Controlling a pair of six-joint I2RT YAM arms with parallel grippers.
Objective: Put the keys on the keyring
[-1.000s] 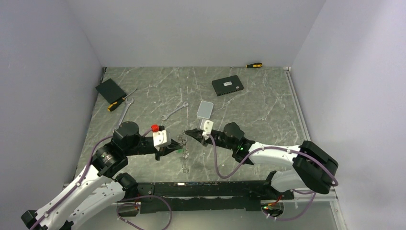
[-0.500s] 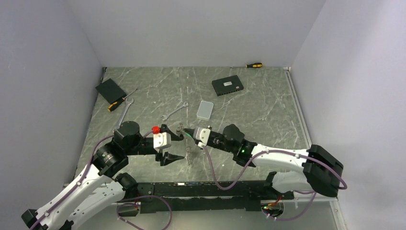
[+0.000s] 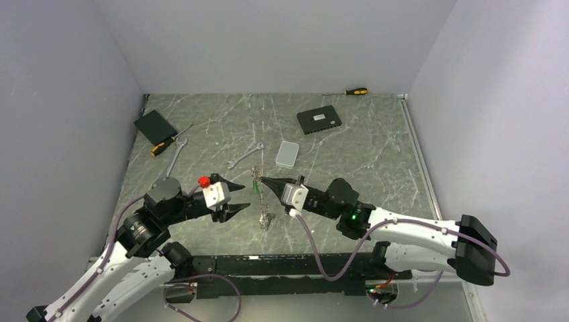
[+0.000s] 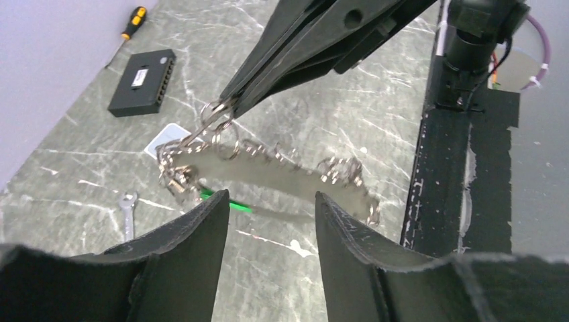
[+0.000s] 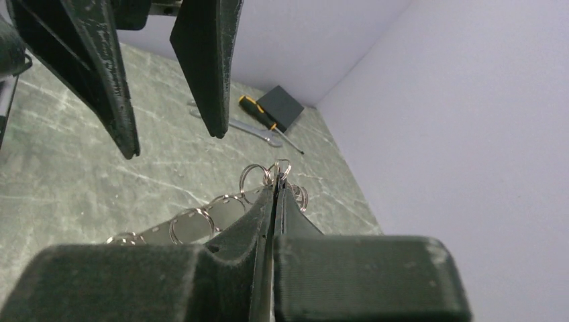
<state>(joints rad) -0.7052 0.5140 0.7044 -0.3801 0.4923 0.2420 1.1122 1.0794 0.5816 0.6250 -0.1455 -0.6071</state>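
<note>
Marbled tabletop (image 3: 376, 154), dark grey-green stone pattern with thin white veins, seen from above inside plain pale walls. Two white-and-black robot arms reach in from the 6 o'clock edge and meet near the centre.

The right gripper (image 3: 263, 180) has long, tapered, matte black fingers pressed flat together. Their tips pinch the keyring (image 4: 216, 115), a thin, shiny wire loop, just in front of the left gripper. From the loop hangs a long, flat grey strip with smaller wire rings along it, with one bright green plastic tag (image 3: 257, 191) among them. The strip trails toward 6 o'clock; whether its lower end rests on the stone cannot be told.

The left gripper (image 3: 245, 197), at 9 o'clock of the keyring, has its scuffed black fingers spread wide with nothing between them, close to the hanging strip but apart from it.

Beyond the keyring:
- at 12 o'clock, a slim silver wrench (image 3: 245, 155)
- at 1 o'clock, a pale grey box (image 3: 287, 153) with rounded corners
- farther out at 1 o'clock, a flat black box (image 3: 319, 121)
- by the back wall, a yellow-and-black screwdriver (image 3: 355, 91)
- at 10 o'clock, a black square pad (image 3: 155, 125)
</note>
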